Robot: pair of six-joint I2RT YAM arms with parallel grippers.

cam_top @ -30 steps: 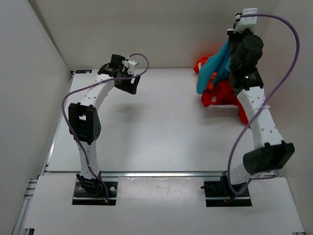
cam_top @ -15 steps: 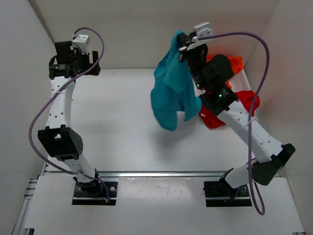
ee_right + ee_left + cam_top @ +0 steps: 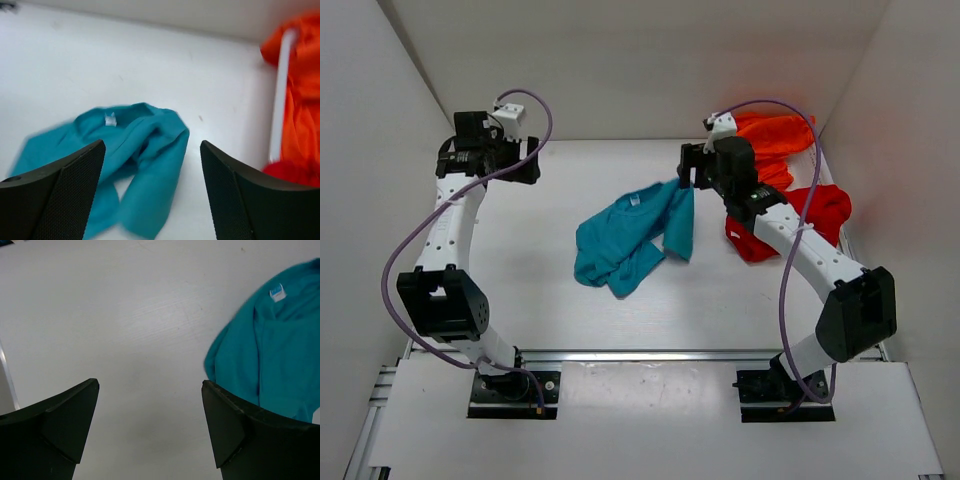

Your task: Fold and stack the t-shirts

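Note:
The teal-blue t-shirt lies crumpled on the middle of the table, its white neck label facing up; it also shows in the left wrist view and the right wrist view. My right gripper hovers open just above the shirt's right end, and the cloth is just leaving its jaws. The red t-shirt lies bunched at the right edge. Behind it the orange t-shirt sits in the back right corner. My left gripper is open and empty over bare table at the back left, left of the teal shirt.
White walls close in the table at the back and on both sides. A white bar runs along the orange t-shirt, with red cloth below it. An aluminium rail borders the near edge.
My right arm swung the teal-blue t-shirt from the back right pile to the table's middle, and its jaws opened and let it drop. My left arm rose toward the back left corner.

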